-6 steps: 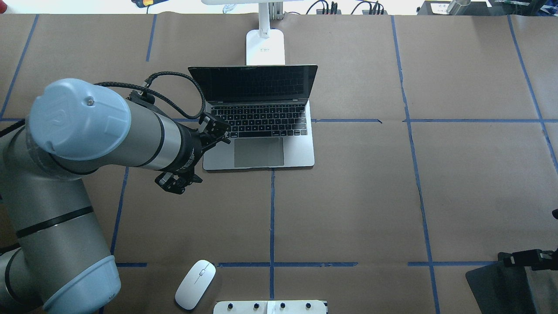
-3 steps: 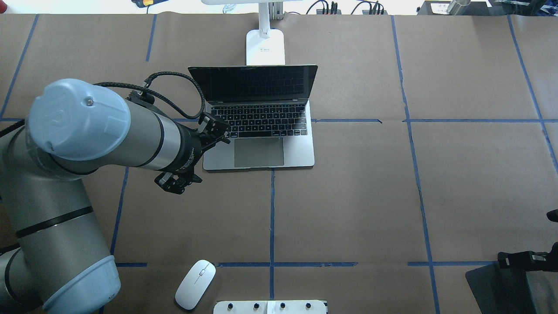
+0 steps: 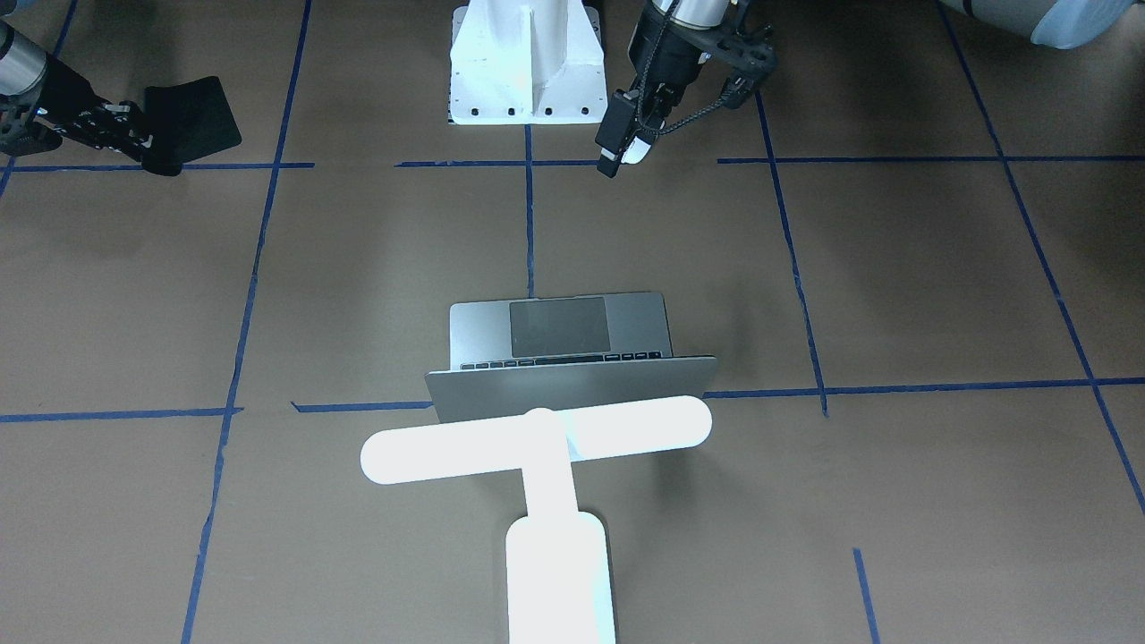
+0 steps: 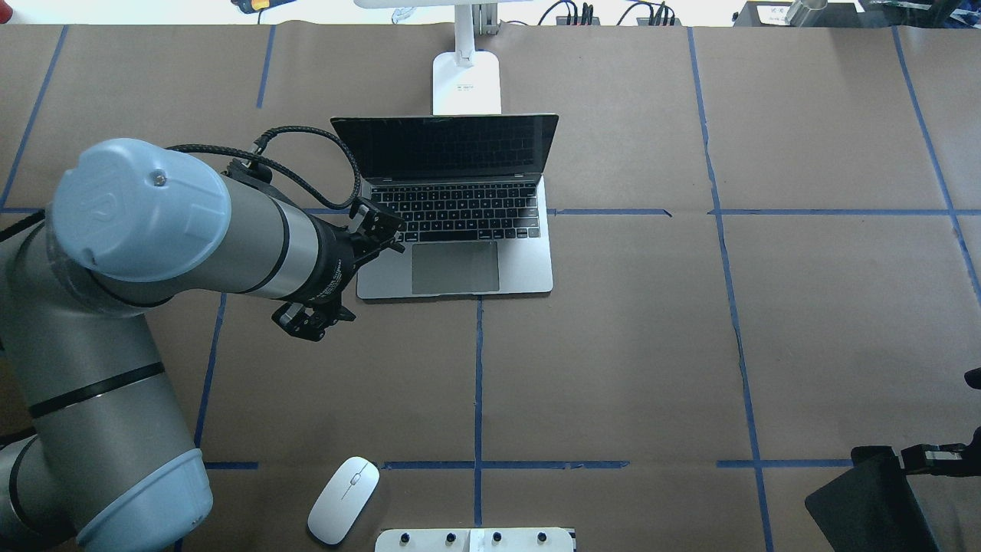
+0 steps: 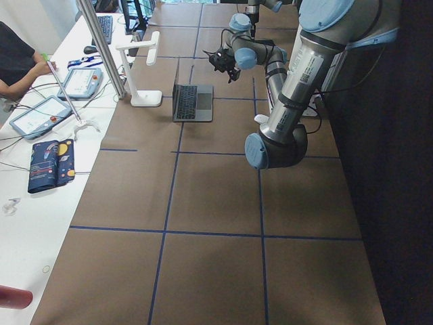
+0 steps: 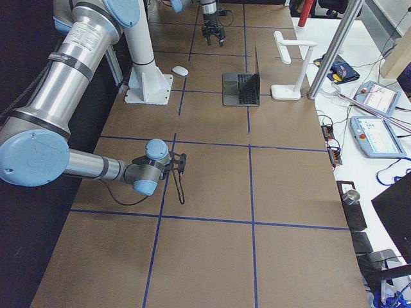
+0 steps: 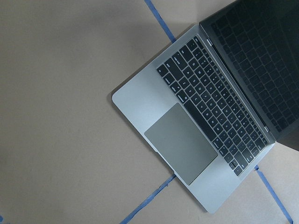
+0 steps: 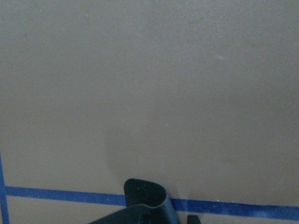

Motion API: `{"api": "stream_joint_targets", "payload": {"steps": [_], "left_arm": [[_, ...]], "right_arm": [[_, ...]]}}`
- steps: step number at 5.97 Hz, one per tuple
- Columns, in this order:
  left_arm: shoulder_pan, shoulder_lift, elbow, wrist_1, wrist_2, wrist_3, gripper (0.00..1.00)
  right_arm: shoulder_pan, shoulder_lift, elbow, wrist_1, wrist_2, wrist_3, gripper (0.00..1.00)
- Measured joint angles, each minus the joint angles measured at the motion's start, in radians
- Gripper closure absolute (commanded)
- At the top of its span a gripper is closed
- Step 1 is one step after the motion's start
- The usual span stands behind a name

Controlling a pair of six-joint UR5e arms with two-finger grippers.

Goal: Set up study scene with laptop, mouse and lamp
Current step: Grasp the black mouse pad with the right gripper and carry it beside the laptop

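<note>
The open silver laptop (image 4: 456, 264) sits mid-table, and also shows in the left wrist view (image 7: 140, 98). The glowing white T-shaped lamp (image 3: 537, 438) stands just behind the laptop's lid, with its base (image 4: 466, 84) at the far edge. The white mouse (image 4: 343, 500) lies near the robot's base; in the front-facing view (image 3: 639, 152) the left wrist partly hides it. My left gripper (image 4: 308, 323) is open and empty, and hangs above the table at the laptop's front left corner. My right gripper (image 4: 908, 458) is closing on the edge of a black mat (image 4: 862, 502) at the near right.
A white bolted pedestal (image 3: 523, 63) stands at the robot's edge next to the mouse. Blue tape lines grid the brown table cover. An operator's bench with tablets (image 5: 47, 115) runs beyond the table's far edge.
The black mat has tipped up and shifted toward the table's middle in my right gripper. The left arm, laptop, mouse and lamp have not moved.
</note>
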Motion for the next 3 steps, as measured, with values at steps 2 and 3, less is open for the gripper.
{"api": "stream_joint_targets", "payload": {"steps": [2,3], "left_arm": [[0.0,-0.001,0.0,0.0,0.001,-0.001,0.0],[-0.002,-0.001,-0.002,0.0,0.003,-0.001,0.0]], "right_arm": [[-0.007,-0.013,0.02,0.0,-0.019,0.001,1.0],[0.003,-0.009,0.046,0.0,-0.021,0.001,1.0]]}}
